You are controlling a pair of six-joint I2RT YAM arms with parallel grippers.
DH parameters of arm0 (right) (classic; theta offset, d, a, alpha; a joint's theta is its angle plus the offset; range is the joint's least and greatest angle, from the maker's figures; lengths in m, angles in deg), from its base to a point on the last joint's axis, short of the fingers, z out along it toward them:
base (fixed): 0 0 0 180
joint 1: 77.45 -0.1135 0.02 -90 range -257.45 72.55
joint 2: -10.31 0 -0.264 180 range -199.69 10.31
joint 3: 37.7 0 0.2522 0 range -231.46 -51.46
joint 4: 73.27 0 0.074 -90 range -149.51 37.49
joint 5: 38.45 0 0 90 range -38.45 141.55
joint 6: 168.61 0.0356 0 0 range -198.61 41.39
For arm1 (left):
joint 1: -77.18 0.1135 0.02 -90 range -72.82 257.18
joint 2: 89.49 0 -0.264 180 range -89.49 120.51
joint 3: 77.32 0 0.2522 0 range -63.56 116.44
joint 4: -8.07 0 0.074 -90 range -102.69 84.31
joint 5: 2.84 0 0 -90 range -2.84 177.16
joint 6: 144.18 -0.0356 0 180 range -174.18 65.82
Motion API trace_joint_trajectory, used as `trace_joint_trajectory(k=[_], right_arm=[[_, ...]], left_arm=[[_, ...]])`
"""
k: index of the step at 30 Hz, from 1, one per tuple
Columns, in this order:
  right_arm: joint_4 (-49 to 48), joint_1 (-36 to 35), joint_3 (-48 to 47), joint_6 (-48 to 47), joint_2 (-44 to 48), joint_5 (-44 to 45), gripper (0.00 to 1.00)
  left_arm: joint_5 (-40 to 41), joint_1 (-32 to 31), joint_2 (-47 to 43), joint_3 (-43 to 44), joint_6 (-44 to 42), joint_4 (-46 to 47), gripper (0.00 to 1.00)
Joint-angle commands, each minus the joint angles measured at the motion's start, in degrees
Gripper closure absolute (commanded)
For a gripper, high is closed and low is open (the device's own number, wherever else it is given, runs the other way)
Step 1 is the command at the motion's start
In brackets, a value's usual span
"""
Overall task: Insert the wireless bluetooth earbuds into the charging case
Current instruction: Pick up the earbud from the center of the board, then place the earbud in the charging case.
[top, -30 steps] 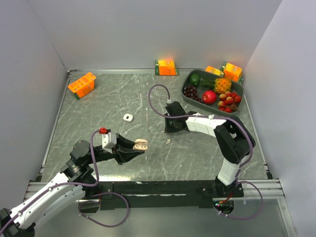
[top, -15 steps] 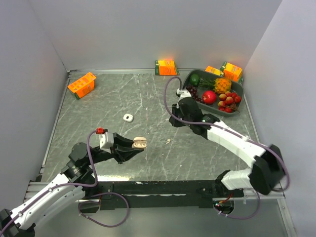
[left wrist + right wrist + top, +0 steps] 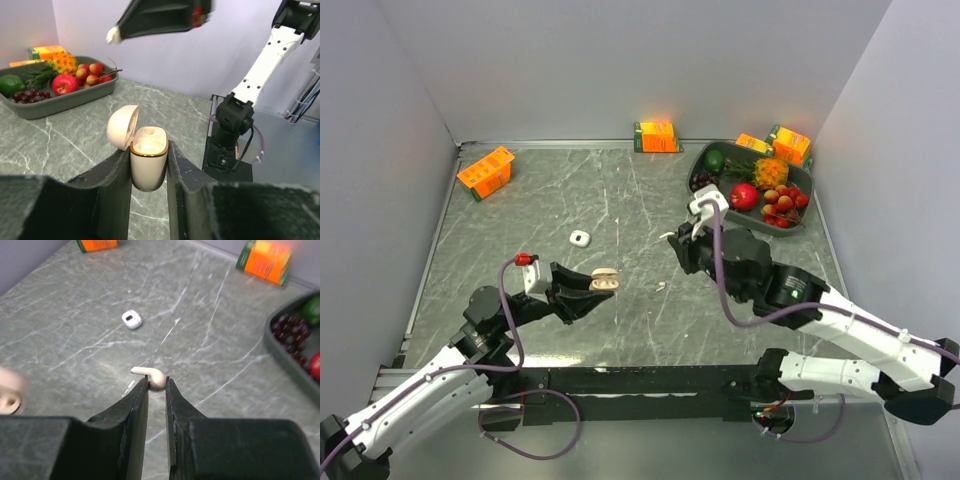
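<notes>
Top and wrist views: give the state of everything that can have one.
charging case: lid open, upright, clamped in the left gripper.
left gripper: shut on the charging case.
earbud: pinched in the right gripper, off the table.
right gripper: shut on the earbud.
second earbud: loose on the table.
small white case: lying on the table.

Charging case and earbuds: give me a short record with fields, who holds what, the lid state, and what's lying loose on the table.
left gripper: jaws shut on the beige charging case, lifted off the table
lid: open, tipped back; no earbud seen inside
right gripper: jaws shut on one earbud, stem sticking out sideways
loose on the table: small white case; tiny pale piece, likely another earbud
inserted so far: none visible
</notes>
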Motion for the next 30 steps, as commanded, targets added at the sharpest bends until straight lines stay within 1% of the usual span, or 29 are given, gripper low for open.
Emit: trace_joint_trajectory(k=[1, 4, 5, 9, 13, 17, 21, 24, 28, 30], right_arm=[[-1.01, -6.09, -1.14, -10.28, 3.13, 8.70, 1.00], [-3.21, -9.70, -0.70, -16.08, 3.75, 11.24, 1.00], [-4.18, -12.32, -0.35, -19.40, 3.83, 11.70, 1.00], [-5.77, -17.35, 0.01, -25.14, 2.52, 12.84, 1.00], [-6.47, -19.90, 0.18, -26.47, 1.72, 10.91, 1.00], [-8.75, -21.22, 2.72, -26.99, 1.81, 9.15, 1.00], [-16.03, -22.71, 6.77, -28.57, 1.90, 10.46, 1.00], [-19.55, -23.86, 8.53, -30.24, 1.11, 11.61, 1.00], [-20.80, -24.91, 8.80, -31.74, -0.38, 11.17, 1.00], [-21.15, -25.00, 9.06, -31.74, -0.30, 10.47, 1.00]], left_arm=[[2.41, -0.24, 2.74, 1.93, -0.76, 4.44, 0.99], [2.59, -0.24, 5.90, 2.72, -1.20, 4.97, 0.99], [2.15, -0.24, 7.56, 3.25, -1.20, 4.97, 0.99], [-0.57, -0.15, 11.18, 2.90, -0.58, 8.12, 0.99], [-1.81, -0.24, 12.94, 1.67, -0.05, 10.94, 0.99], [-2.68, -0.24, 14.43, 2.11, -1.19, 10.95, 0.99], [-3.83, -0.24, 15.23, 2.72, -1.81, 11.04, 0.99], [-4.79, -0.24, 15.75, 2.81, -1.90, 12.35, 0.99], [-6.63, -0.24, 16.28, 2.64, -2.69, 13.59, 0.99], [-7.34, -0.24, 16.54, 2.90, -3.30, 12.80, 0.99]])
